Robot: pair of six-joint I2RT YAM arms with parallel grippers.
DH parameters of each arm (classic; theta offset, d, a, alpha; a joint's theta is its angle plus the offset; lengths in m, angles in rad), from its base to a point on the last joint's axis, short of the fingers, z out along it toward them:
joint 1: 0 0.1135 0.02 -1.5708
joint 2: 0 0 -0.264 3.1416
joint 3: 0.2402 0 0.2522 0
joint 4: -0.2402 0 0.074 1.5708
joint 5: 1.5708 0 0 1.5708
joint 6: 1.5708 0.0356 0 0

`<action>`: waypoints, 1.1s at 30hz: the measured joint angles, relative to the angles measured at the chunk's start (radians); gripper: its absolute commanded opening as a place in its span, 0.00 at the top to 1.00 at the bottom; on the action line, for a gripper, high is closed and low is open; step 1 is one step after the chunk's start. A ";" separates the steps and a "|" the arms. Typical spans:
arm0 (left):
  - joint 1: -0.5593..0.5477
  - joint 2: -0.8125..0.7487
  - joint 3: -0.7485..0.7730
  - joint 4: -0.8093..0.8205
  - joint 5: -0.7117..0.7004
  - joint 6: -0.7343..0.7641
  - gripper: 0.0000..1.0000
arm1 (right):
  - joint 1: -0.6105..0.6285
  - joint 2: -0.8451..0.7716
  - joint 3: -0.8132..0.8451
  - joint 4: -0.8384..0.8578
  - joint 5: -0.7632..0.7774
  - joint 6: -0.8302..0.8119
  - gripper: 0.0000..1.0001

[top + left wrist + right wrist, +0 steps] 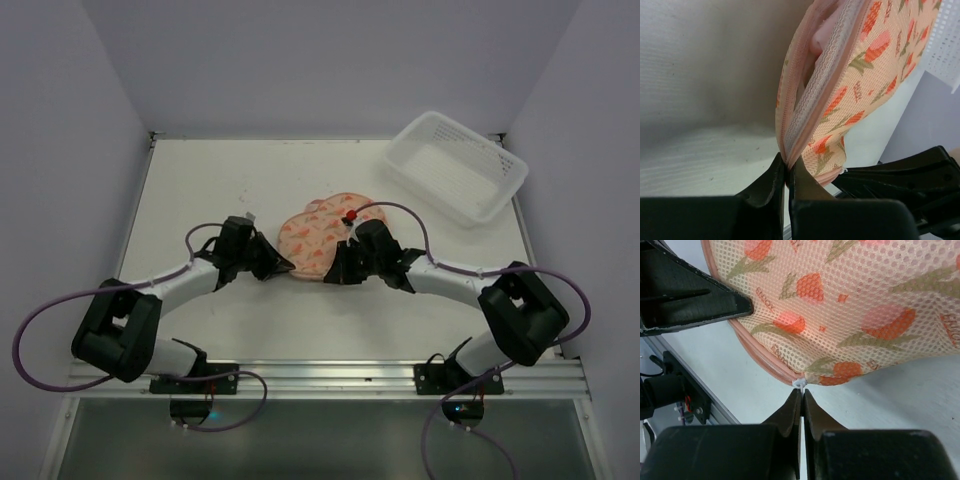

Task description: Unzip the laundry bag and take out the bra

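Observation:
The laundry bag (312, 237), a peach-pink pouch with an orange flower pattern, lies at the table's middle between both grippers. My left gripper (284, 267) is shut on the bag's pink zipper rim (799, 131), which gapes open above the jaws in the left wrist view. My right gripper (333, 273) is shut on the small white zipper pull (800, 384) at the bag's near edge (765, 357). A pale pink rounded shape (822, 37) shows inside the gap. The pale pink bra is partly hidden.
A white slotted plastic basket (456, 166) stands at the back right of the table. The metal rail (320, 375) runs along the near edge. The left gripper's fingers (695, 297) show in the right wrist view beside the bag.

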 measured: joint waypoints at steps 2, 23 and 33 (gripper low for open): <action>0.000 -0.039 -0.034 0.021 -0.001 -0.013 0.99 | -0.002 -0.003 0.000 -0.002 -0.018 -0.006 0.74; -0.135 -0.488 -0.082 -0.255 -0.338 0.097 0.02 | -0.230 0.027 0.148 -0.277 0.201 0.016 0.28; 0.028 -0.344 0.116 -0.344 -0.346 0.412 0.03 | -0.223 0.400 0.576 -0.292 -0.005 -0.251 0.32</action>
